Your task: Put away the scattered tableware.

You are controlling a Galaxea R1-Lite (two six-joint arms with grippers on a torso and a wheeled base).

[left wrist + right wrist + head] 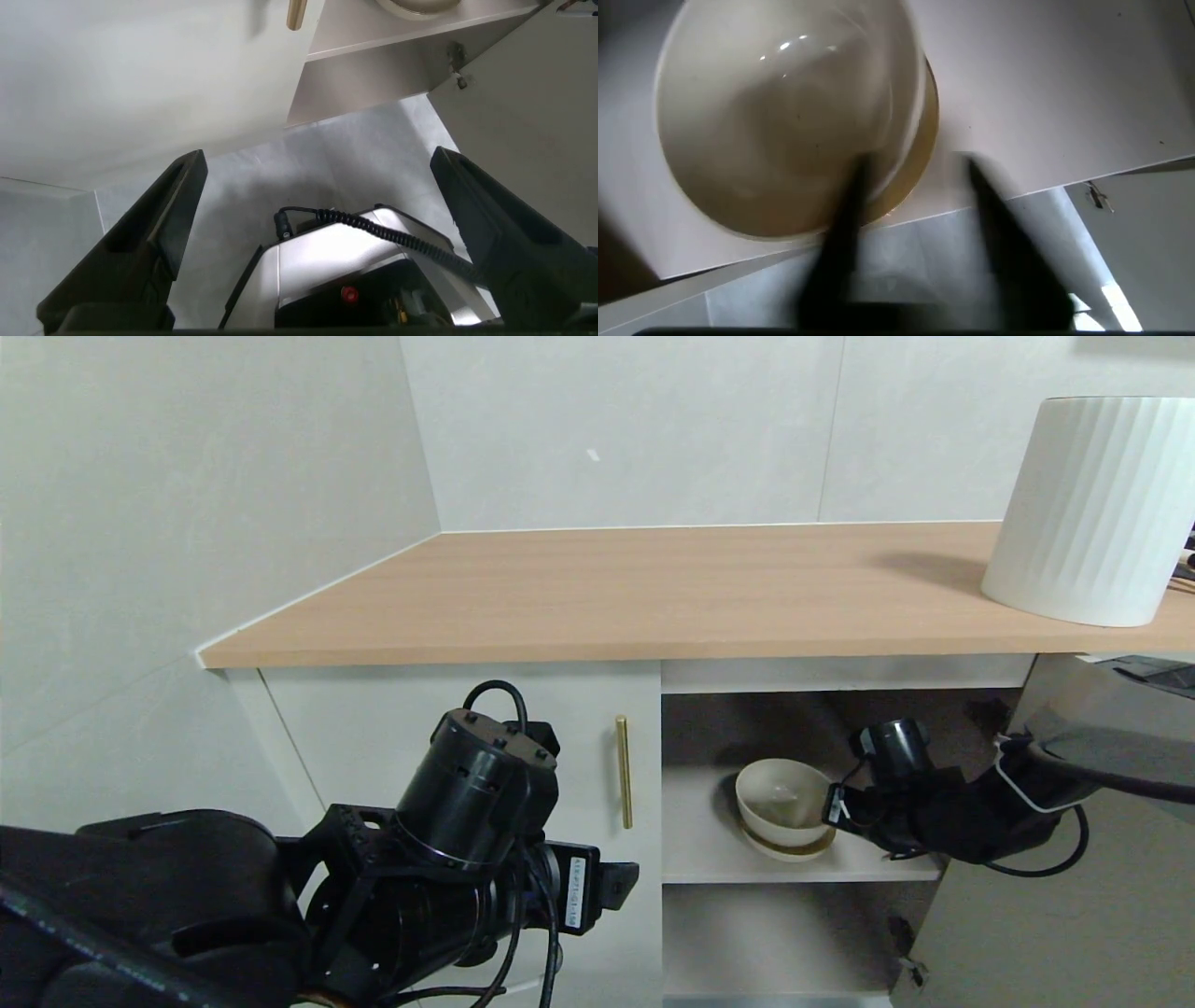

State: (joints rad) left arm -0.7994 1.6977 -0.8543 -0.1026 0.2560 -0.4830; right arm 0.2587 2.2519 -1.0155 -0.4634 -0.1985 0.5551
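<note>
A cream bowl [780, 798] rests tilted on a yellow-rimmed plate [794, 847] on the middle shelf [700, 845] of the open cabinet compartment. My right gripper [834, 807] is at the bowl's right rim. In the right wrist view the right gripper [915, 187] has its fingers apart, one over the inside of the bowl [775, 121] and one outside beside the plate [927, 112]. My left arm hangs low in front of the closed cabinet door. My left gripper [318, 243] is open with nothing in it, pointing at the floor below the cabinet.
A wooden counter [653, 588] tops the cabinet, with a white ribbed cylinder [1088, 504] at its right end. A gold handle [624, 770] marks the closed left door. The open right door [1074, 896] stands beside my right arm. A lower shelf [775, 933] lies beneath.
</note>
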